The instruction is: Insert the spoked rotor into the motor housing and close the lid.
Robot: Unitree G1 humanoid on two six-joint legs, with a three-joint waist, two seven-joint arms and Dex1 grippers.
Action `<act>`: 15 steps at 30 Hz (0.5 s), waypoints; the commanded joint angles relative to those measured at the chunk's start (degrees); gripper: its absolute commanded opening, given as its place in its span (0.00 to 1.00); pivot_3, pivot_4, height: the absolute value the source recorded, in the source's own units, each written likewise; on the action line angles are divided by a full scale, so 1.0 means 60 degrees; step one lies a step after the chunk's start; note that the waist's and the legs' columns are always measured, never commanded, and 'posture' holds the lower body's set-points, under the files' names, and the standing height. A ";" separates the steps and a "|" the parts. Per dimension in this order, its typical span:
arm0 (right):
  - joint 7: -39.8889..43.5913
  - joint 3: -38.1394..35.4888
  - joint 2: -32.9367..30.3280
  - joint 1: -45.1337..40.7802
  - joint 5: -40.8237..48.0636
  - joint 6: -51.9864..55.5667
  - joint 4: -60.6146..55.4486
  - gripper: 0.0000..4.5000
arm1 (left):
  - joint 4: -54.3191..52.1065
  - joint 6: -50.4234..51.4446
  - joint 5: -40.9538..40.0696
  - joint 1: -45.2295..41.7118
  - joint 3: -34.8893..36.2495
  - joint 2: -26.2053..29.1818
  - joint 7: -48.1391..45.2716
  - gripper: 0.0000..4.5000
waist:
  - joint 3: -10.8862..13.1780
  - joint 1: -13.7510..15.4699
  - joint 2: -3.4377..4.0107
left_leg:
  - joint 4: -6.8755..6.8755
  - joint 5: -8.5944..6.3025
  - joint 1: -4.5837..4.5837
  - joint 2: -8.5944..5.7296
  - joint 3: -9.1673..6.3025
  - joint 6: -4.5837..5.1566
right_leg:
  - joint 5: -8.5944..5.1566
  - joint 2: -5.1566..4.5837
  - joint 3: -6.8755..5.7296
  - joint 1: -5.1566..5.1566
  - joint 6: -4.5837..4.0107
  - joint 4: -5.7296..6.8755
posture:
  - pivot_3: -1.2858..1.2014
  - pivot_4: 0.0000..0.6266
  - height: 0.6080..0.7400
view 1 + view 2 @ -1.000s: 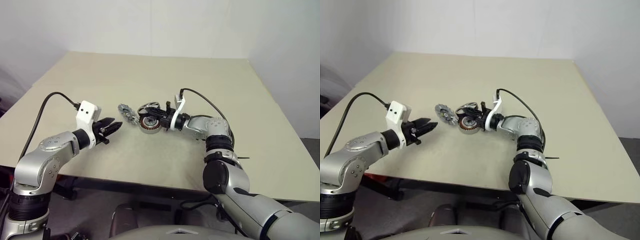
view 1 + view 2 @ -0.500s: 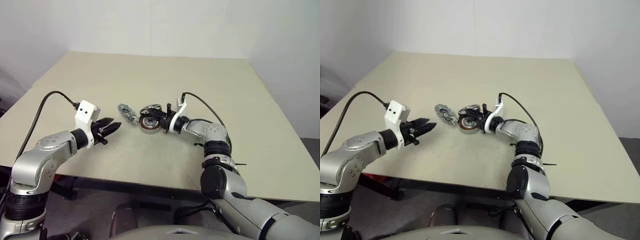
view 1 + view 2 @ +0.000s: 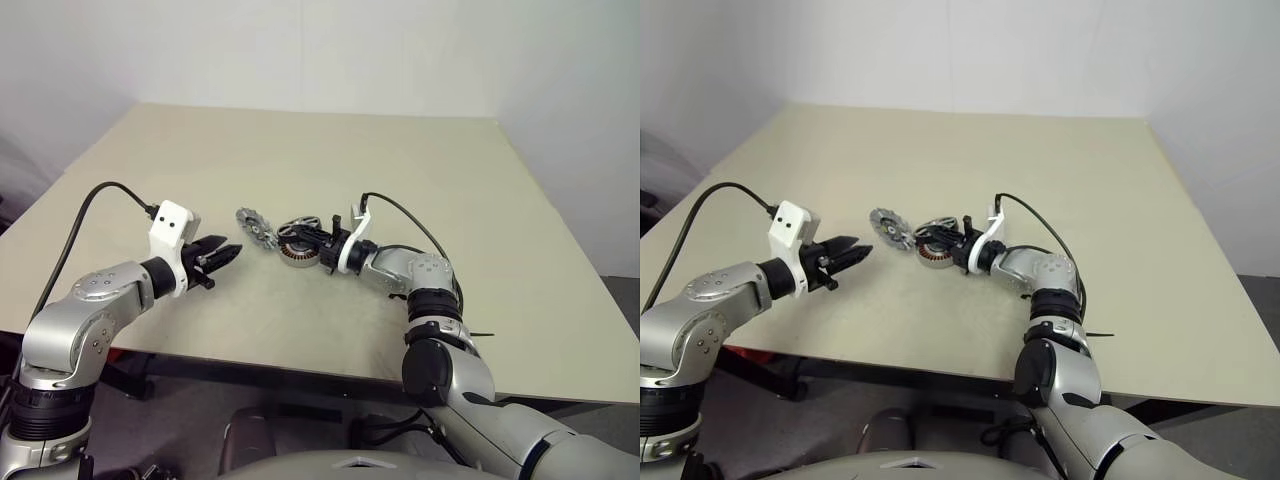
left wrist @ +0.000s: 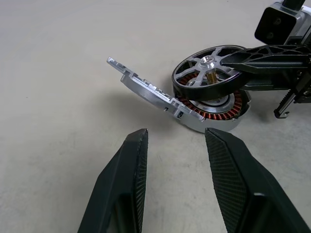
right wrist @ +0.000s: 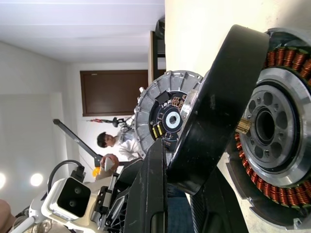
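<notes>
Copper windings ring the inside of the motor housing [image 4: 214, 109], which lies on the beige table [image 3: 330, 150] near its middle. From the left wrist, the spoked rotor [image 4: 208, 72] is seen tilted above the housing, its lower edge down at the windings and its hub pin over the silver centre; the right gripper [image 4: 272, 60] pinches the rotor's rim between two thin black fingers. The lid [image 4: 148, 92] leans on its edge against the housing, on the side toward the left gripper. The right wrist view adds the lid's inner face [image 5: 167, 119] (a dark board with a small white ring) and, far behind it, a person in a room with a dark door [image 5: 114, 92]. The head views give the layout: left gripper [image 3: 222, 254] well apart from the parts, its jaws parted and empty.

Compared with a second ago, the rotor sits lower and closer over the housing, and the right forearm has sunk toward the table. The left arm has kept its place, elbow out, gripper pointing slightly downward toward the parts. The right gripper reaches in about level from the opposite side.
</notes>
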 commanded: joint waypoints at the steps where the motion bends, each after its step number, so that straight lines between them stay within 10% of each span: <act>1: 0.0067 0.0058 0.0108 -0.0043 0.0405 0.0083 -0.0333 0.07 | -0.0178 -0.0033 -0.0025 -0.0130 0.0124 0.0148 -0.0003 0.44 | 0.0000 0.0000 0.0000 | 0.0000 0.0000 0.0000 0.0000 0.0000 0.0000 | 0.0000 0.0000 0.0000 0.0000 0.0000 0.0000 | 0.52 0.00 1.00; 15: -0.0800 0.0021 0.0475 -0.0032 0.0973 0.0354 -0.0928 0.07 | -0.0193 -0.0062 0.0013 -0.0099 0.0165 0.0198 0.0030 0.44 | 0.0000 -0.0001 0.0000 | 0.0000 0.0001 0.0002 0.0000 0.0000 -0.0001 | 0.0000 0.0001 0.0000 0.0000 0.0001 0.0002 | 0.52 0.00 1.00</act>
